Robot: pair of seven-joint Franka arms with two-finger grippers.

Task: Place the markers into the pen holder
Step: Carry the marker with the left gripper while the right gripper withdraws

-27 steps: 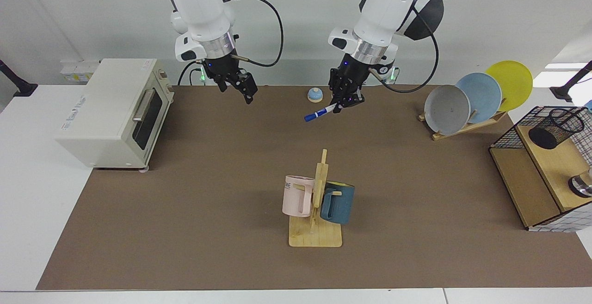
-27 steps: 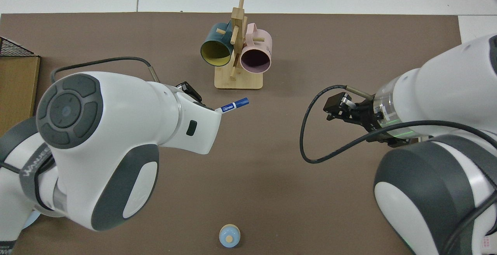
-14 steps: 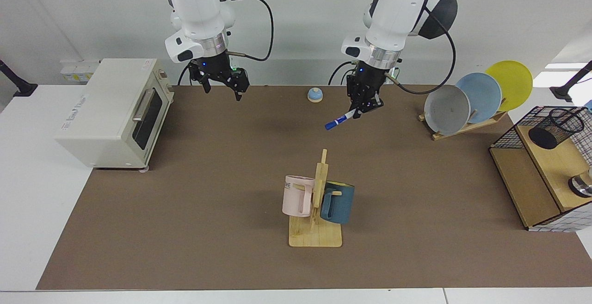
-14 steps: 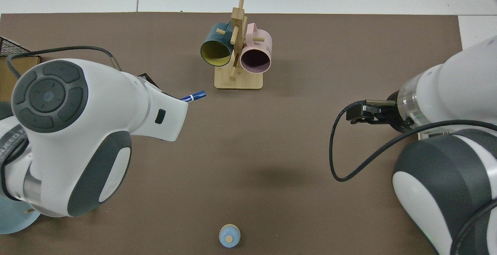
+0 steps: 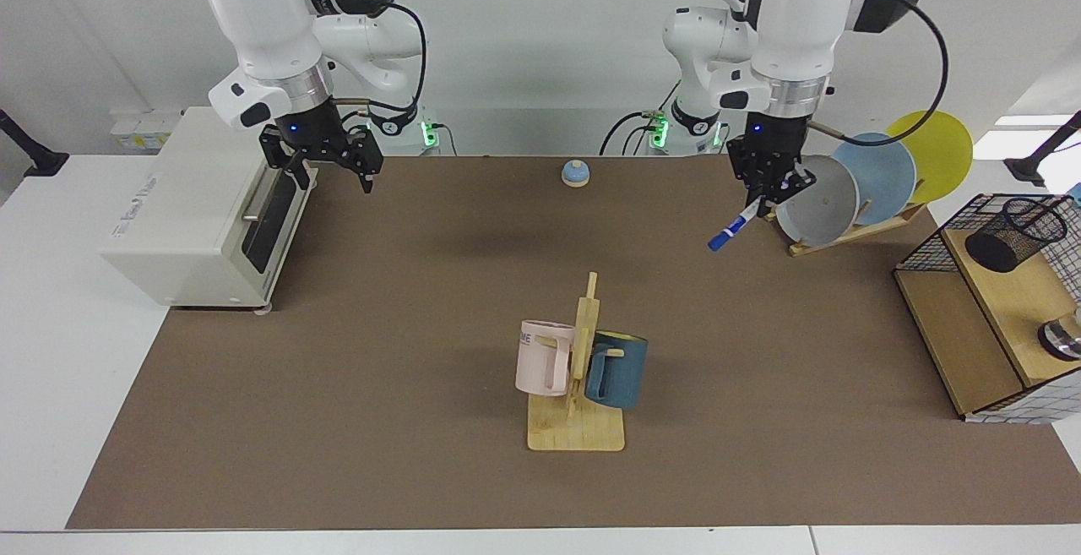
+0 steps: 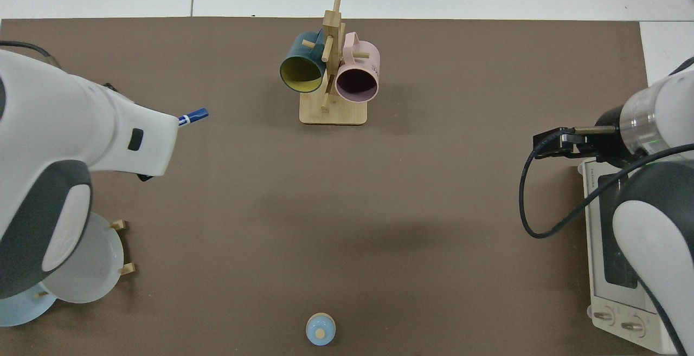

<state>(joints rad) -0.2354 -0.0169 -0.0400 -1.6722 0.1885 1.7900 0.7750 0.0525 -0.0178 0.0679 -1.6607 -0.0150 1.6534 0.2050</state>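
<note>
A white marker with a blue cap (image 5: 733, 229) hangs slanted above the mat, cap end down, just in front of the grey plate. My left gripper (image 5: 767, 197) is shut on its upper end. In the top view only the marker's capped tip (image 6: 193, 117) sticks out from under the left arm. The pen holder (image 5: 1013, 234), a black mesh cup, leans tilted on the wooden shelf at the facing view's far right, well apart from the marker. Beside the toaster oven's door my right gripper (image 5: 325, 173) hovers open and empty; the top view shows that right gripper (image 6: 548, 144) by the oven's corner.
A cream toaster oven (image 5: 203, 200) stands at the facing view's left. A wooden mug tree (image 5: 583, 369) with a pink and a dark blue mug stands mid-table. A plate rack (image 5: 853, 230) holds three plates. A small blue bell (image 5: 575, 173) sits at the back. A wire-framed wooden shelf (image 5: 954, 327) is on the right.
The left arm has carried the marker toward the facing view's right, up to the plate rack. The right arm has swung toward the toaster oven, its gripper still open.
</note>
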